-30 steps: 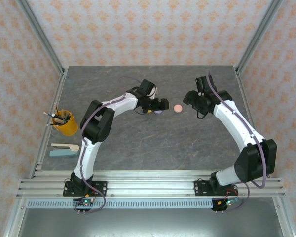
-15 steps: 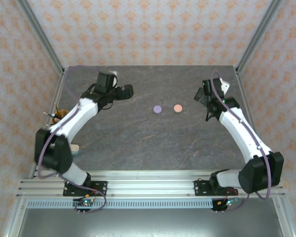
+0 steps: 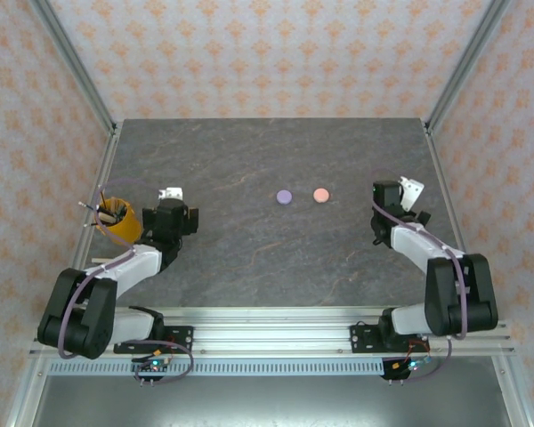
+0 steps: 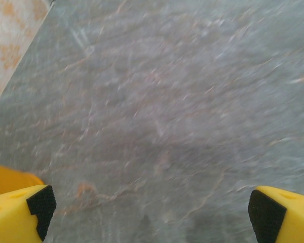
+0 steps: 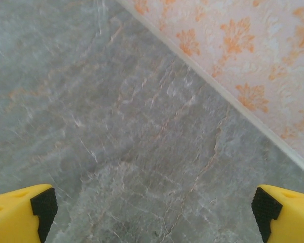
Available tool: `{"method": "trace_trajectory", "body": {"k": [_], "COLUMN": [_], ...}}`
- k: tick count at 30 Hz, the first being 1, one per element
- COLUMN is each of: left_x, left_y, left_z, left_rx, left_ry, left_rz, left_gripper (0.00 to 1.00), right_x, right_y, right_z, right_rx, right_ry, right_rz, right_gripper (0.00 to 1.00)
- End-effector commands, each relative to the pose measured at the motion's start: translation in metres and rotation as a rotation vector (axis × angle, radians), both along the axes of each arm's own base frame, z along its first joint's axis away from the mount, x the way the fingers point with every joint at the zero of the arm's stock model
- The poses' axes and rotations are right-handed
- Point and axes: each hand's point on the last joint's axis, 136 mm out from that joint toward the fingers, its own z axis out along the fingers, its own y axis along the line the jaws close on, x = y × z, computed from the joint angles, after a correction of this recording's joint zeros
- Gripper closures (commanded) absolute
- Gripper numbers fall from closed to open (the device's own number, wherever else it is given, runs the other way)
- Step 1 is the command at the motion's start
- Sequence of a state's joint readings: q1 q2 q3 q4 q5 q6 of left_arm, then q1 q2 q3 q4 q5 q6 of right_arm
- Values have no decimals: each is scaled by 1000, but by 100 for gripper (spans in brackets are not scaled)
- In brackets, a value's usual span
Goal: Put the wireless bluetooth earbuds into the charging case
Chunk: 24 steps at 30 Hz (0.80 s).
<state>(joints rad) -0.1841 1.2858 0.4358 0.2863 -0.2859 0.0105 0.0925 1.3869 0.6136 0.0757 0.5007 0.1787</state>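
Both arms sit folded near their bases. The left gripper [image 4: 152, 215] hangs released, jaws spread wide over bare tabletop [image 4: 157, 101], just beside a yellow pen cup [image 3: 120, 222]. The right gripper [image 5: 152, 212] is likewise spread wide, holding nothing. The purple charging case [image 3: 284, 197] and pink charging case [image 3: 320, 195] lie side by side mid-tabletop, well apart from both; I can't make out the earbuds.

Left case [image 3: 284, 197] beside right case [image 3: 320, 195], centre of table [image 3: 249, 258]; pen cup [image 3: 117, 221] at left edge
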Motion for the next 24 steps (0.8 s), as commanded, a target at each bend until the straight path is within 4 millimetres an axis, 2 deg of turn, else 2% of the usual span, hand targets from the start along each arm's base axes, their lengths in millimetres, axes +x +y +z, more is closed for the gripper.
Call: {"method": "trace_trajectory", "body": {"k": [1, 3, 8, 9, 11, 24], "left_x": [28, 36, 50, 50, 51, 51], "left_y": [11, 12, 16, 19, 11, 11], "left_z": [40, 39, 15, 14, 7, 8], "left_rx": [5, -21, -107, -131, -143, -140], "left_ry": [-216, -227, -212, -226, -212, -215], "left_rz": [59, 39, -3, -5, -59, -60], "left_gripper": [0, 0, 0, 0, 0, 0], "right_x": [21, 30, 44, 45, 46, 48], "right_y": [4, 14, 40, 39, 39, 41], "right_z": [15, 20, -6, -7, -10, -11], "right_rx": [-33, -17, 45, 44, 74, 76], "right_ry": [-149, -257, -277, -287, -260, -251], "right_rz": [62, 147, 334, 331, 345, 360], "right_gripper": [0, 0, 0, 0, 0, 0]}}
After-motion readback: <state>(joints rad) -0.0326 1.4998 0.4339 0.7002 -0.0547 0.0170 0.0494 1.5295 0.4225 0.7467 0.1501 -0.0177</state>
